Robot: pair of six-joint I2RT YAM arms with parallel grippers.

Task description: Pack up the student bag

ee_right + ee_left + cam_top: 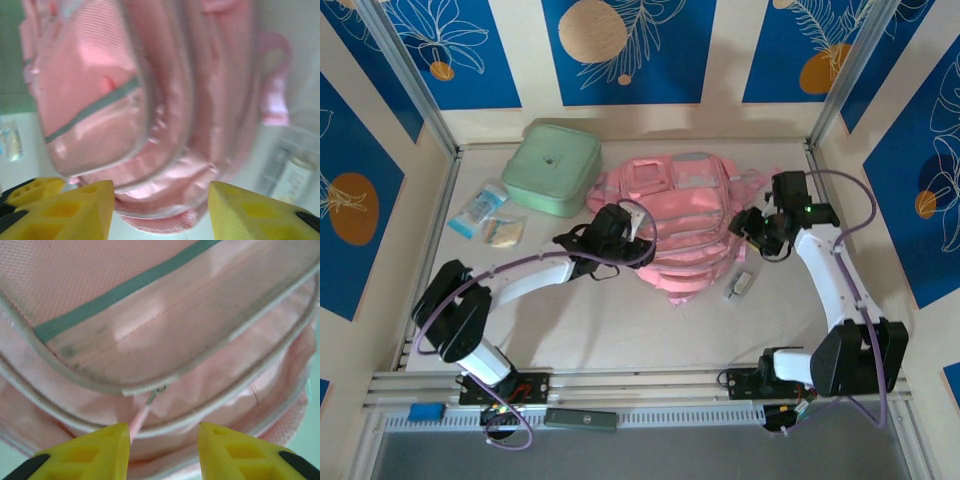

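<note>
The student bag (685,215), pink with grey-piped zip pockets, lies flat in the middle of the table. My left gripper (632,228) is at its left side and my right gripper (752,226) at its right side. In the left wrist view the left gripper (162,435) stands open over a zip seam. A thin pink zip pull (139,419) hangs from the slider (156,394) and runs beside the left fingertip (112,445). In the right wrist view the right gripper (160,197) is open, and in the air above the bag, with nothing between its fingers.
A mint green square zip case (552,167) lies at the back left, touching the bag. Two small packets (480,208) (504,232) lie left of it. A small bottle-like item (740,285) rests by the bag's right front edge, also visible as a bottle (294,176). Walls enclose three sides.
</note>
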